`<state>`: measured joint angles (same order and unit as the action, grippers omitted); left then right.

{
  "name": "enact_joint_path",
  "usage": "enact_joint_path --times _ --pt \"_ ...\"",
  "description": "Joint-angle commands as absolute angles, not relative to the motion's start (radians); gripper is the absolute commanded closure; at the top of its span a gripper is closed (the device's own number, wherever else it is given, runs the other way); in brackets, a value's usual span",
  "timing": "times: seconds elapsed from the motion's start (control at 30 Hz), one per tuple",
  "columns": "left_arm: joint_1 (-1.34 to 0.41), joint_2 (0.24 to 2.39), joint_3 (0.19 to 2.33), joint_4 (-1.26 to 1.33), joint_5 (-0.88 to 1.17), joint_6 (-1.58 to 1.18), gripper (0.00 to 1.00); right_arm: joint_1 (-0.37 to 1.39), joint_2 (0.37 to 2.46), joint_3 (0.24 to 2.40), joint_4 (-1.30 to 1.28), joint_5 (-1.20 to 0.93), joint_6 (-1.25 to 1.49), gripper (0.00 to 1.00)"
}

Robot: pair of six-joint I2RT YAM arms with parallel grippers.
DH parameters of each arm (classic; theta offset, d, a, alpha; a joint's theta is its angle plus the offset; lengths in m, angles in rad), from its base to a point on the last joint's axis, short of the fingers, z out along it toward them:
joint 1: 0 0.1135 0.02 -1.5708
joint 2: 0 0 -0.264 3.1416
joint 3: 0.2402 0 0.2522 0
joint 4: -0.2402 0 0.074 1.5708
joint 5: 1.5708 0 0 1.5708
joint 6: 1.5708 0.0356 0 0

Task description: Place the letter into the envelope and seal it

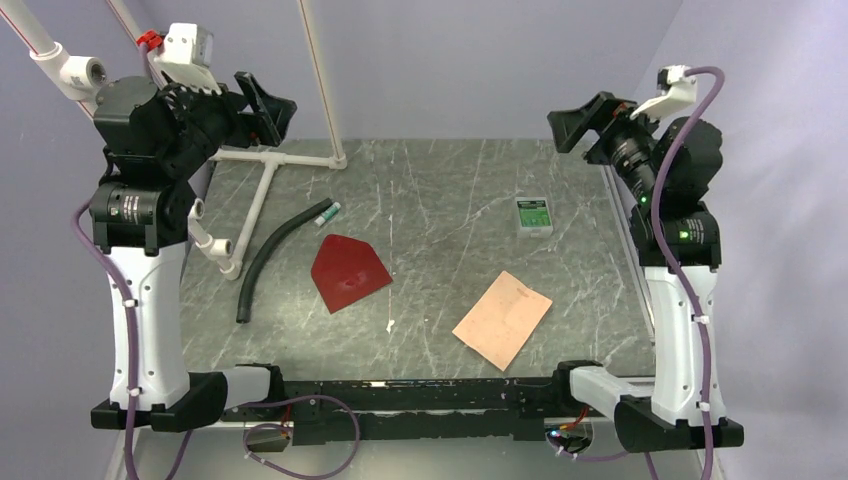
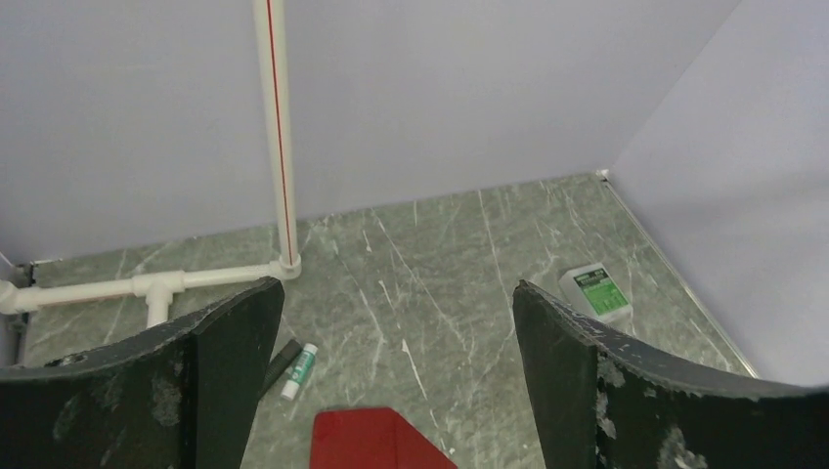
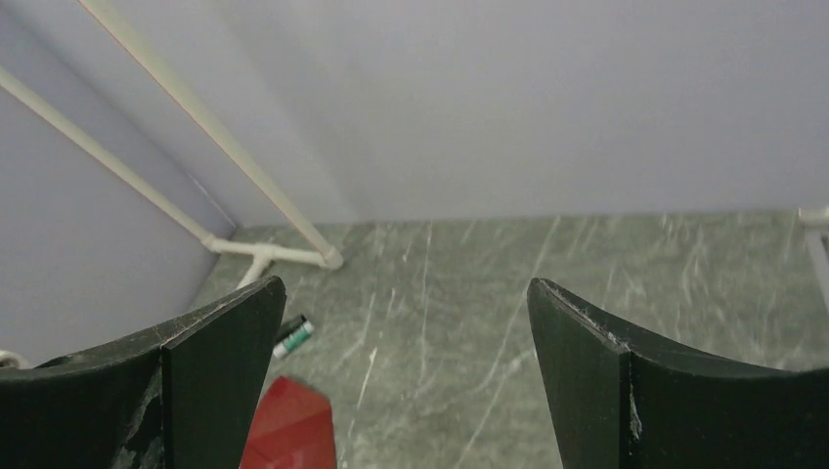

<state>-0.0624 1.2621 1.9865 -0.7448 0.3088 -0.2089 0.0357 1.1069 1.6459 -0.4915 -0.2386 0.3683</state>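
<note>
The dark red envelope (image 1: 348,271) lies flat on the table left of centre; part of it shows in the left wrist view (image 2: 376,442) and the right wrist view (image 3: 290,427). The tan-pink letter (image 1: 503,318) lies flat to its right, nearer the front edge, apart from the envelope. My left gripper (image 1: 264,108) is raised high at the back left, open and empty. My right gripper (image 1: 578,127) is raised high at the back right, open and empty. Both are far above the letter and the envelope.
A small white-and-green box (image 1: 534,215) sits at the back right. A black hose (image 1: 268,255) and a white-and-green tube (image 1: 327,212) lie left of the envelope. A white pipe frame (image 1: 270,170) stands at the back left. Walls close in on three sides.
</note>
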Motion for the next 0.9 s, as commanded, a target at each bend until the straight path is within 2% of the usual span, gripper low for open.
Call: enact_joint_path --times 0.0,0.3,0.5,0.63,0.87 --pt "-0.066 1.218 1.929 -0.68 0.346 -0.241 0.07 0.037 1.043 1.545 -0.519 -0.192 0.417 0.0" --pt "-0.066 1.145 1.635 -0.529 0.603 -0.333 0.07 0.037 1.046 1.337 -0.701 -0.095 0.5 0.0" --pt "-0.11 1.124 1.358 -0.263 0.803 -0.566 0.07 0.037 0.993 1.119 -0.736 -0.172 0.587 0.03" --pt "-0.253 1.167 1.226 -0.207 0.746 -0.642 0.07 0.037 0.991 1.025 -0.833 -0.192 0.584 0.08" --pt "-0.515 1.354 1.172 -0.281 0.59 -0.595 0.07 0.035 1.005 0.871 -0.965 -0.03 0.656 0.13"
